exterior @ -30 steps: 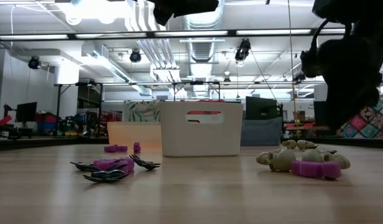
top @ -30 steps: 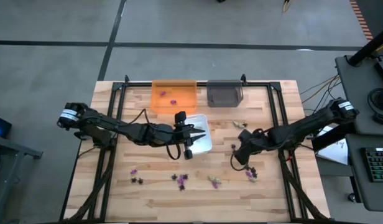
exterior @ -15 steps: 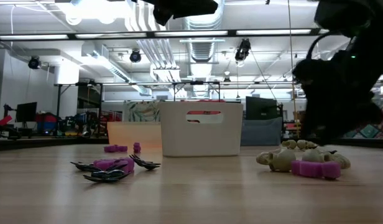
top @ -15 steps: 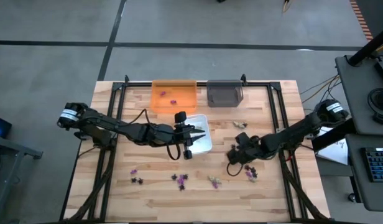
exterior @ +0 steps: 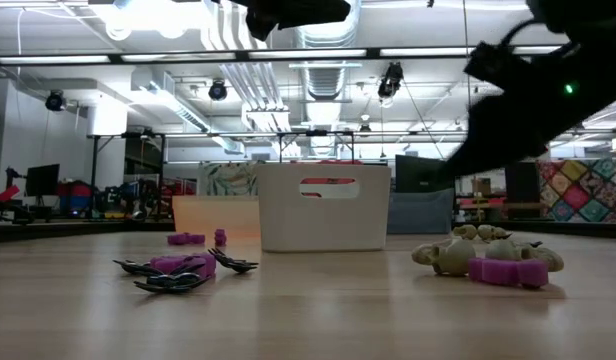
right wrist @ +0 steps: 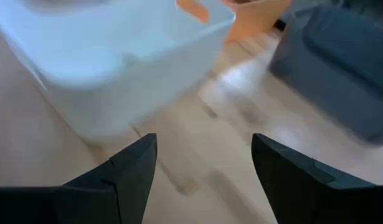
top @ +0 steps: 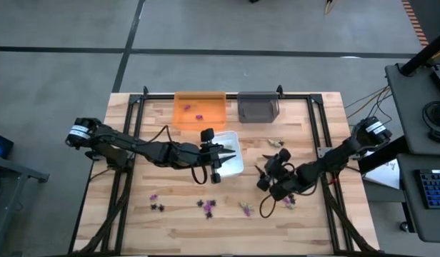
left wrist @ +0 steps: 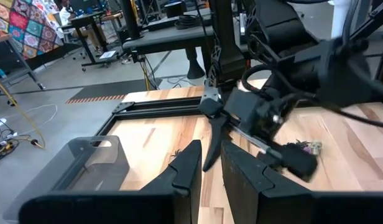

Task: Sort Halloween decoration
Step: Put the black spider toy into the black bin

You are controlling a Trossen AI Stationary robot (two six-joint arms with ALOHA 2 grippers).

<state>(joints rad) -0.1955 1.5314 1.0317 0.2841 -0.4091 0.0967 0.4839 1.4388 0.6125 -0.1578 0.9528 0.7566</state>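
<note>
Pale wood planks make up the table in the high view, looking straight down. At its far edge we see an orange tray holding two purple pieces, and beside it a grey tray. A white tray sits near the middle. The left gripper hangs over that white tray, fingers nearly together; we cannot tell whether anything is pinched between them. The right gripper is just beside the white tray, over bare wood. The Halloween decoration, purple, black and beige bits, lies scattered along the near side of the table.

In the low view, purple and black pieces lie on the wood, beige and purple ones apart from them, with the white tray behind.

In the left wrist view, the left fingers are close together, and the right arm shows beyond.

In the right wrist view, the right fingers are spread wide with nothing between them, facing the white tray.
</note>
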